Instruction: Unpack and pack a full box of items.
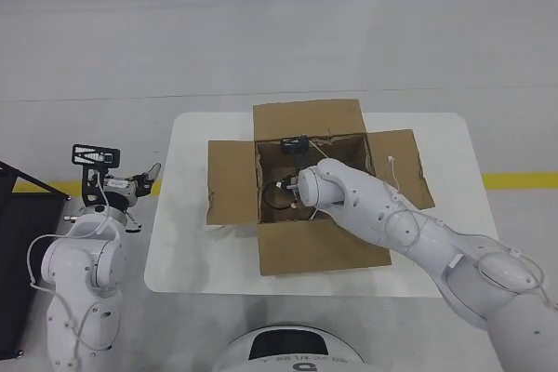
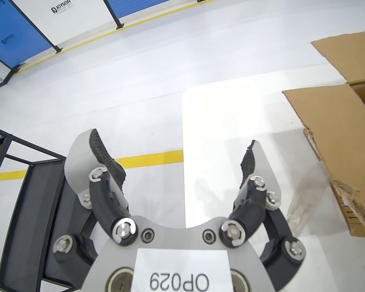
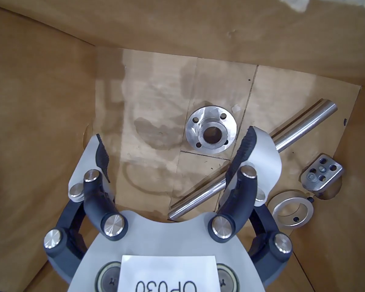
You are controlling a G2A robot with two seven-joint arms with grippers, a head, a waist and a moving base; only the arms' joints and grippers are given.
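Note:
An open cardboard box (image 1: 232, 181) stands on the white table (image 1: 186, 251) with its four flaps spread out. My right gripper (image 3: 174, 140) is down inside the box, open and holding nothing, just above the box floor. On that floor lie a round metal flange (image 3: 210, 130), a steel rod (image 3: 304, 125), a metal ring (image 3: 290, 210) and a small drilled metal block (image 3: 321, 176). My left gripper (image 2: 172, 146) is off the table's left edge, open and empty, with the box flap (image 2: 334, 123) ahead of it.
My right wrist's camera mount and its cable are at the box's far inner wall. A black rack (image 1: 0, 242) stands on the floor left of the table. Yellow floor tape (image 1: 530, 179) runs behind the table.

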